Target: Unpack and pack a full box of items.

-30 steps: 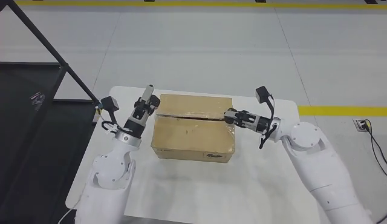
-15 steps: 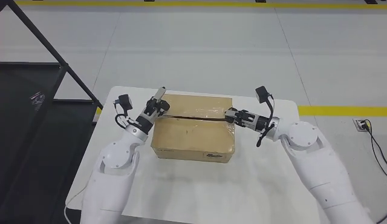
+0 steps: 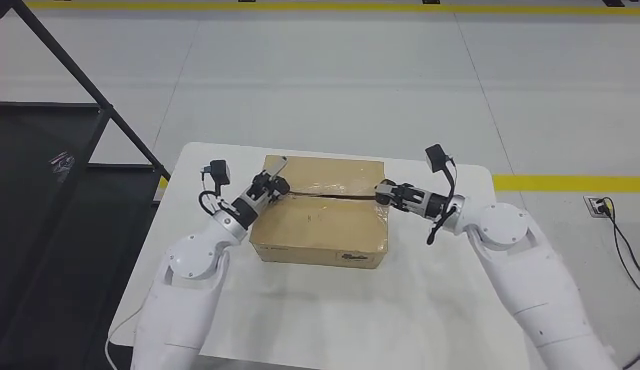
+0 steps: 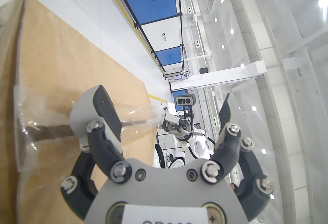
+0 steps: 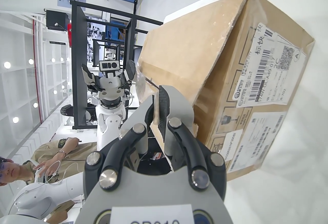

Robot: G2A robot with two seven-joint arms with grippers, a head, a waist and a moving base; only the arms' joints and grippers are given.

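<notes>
Two ends of the box (image 3: 318, 225) seam covered: right gripper (image 5: 156, 97) pinches a flap (image 5: 184, 56), left gripper (image 4: 166, 104) gapes empty. Unpacking's opening step, seemingly. Next, left must grip too and peel upward.

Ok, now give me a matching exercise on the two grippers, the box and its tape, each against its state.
1 left gripper
2 right gripper
3 cardboard box
4 clear tape

A crinkled across the seam
B shut, pinching the box's edge
C open at the seam's end
D brown, lying on the table

Pairs: 1-C, 2-B, 3-D, 4-A
</notes>
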